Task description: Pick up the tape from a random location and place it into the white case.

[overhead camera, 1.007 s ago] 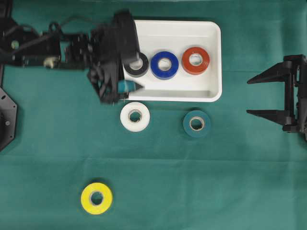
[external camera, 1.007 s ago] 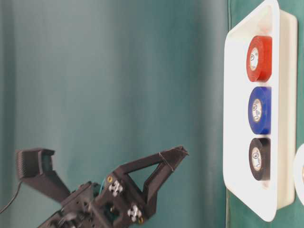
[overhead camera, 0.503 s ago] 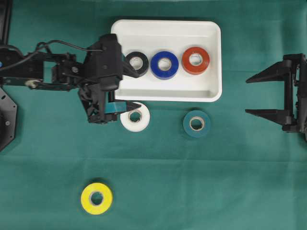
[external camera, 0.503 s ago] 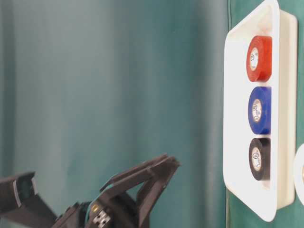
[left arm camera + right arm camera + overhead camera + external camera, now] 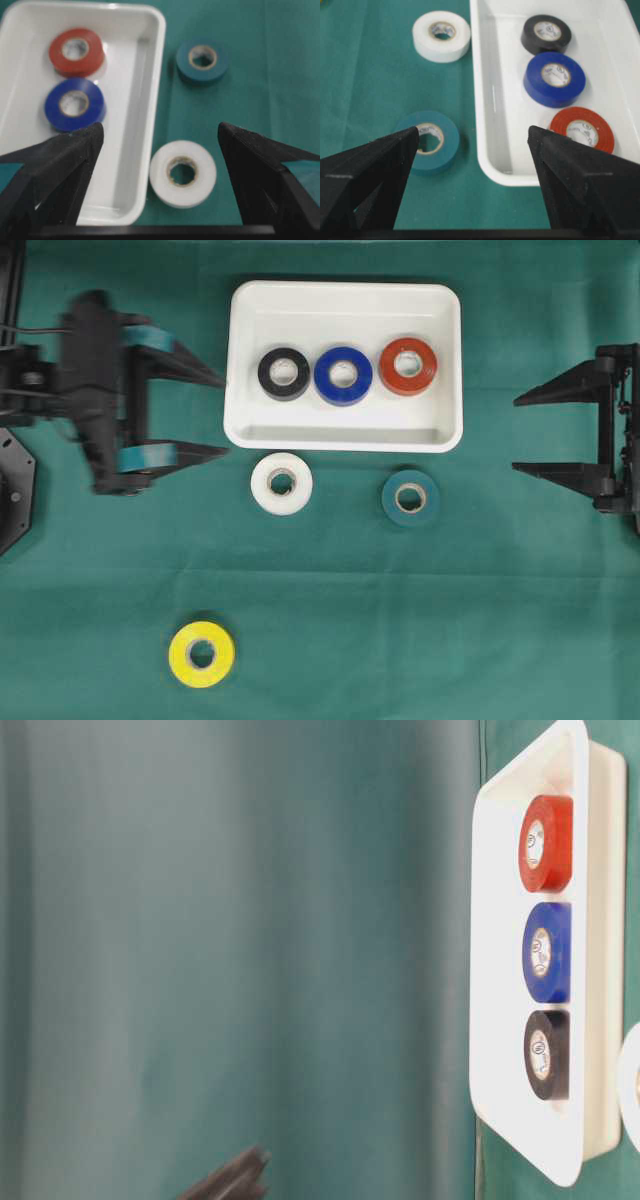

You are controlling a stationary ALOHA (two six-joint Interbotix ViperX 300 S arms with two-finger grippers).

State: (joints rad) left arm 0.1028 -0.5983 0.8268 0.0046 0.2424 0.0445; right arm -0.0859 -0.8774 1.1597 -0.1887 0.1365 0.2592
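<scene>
Overhead: shallow white rectangular plastic case (image 5: 345, 310) held black (image 5: 284, 373), blue (image 5: 343, 375) and red tape rolls (image 5: 408, 366) in a row. White roll (image 5: 281, 483) sat on green bench cloth (image 5: 420, 620) just below rim, teal roll (image 5: 410, 498) nearby, yellow roll (image 5: 201, 653) well apart. Left tool (image 5: 205, 415) blurred, fingers apart, empty; right tool (image 5: 525, 435) likewise, partly cut off.
Table-level: core print too small to read.
Wrist views: same rolls, core print illegible.

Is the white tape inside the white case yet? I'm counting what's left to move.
No. The white tape lies on the green cloth just outside the white case, beside its long rim.
</scene>
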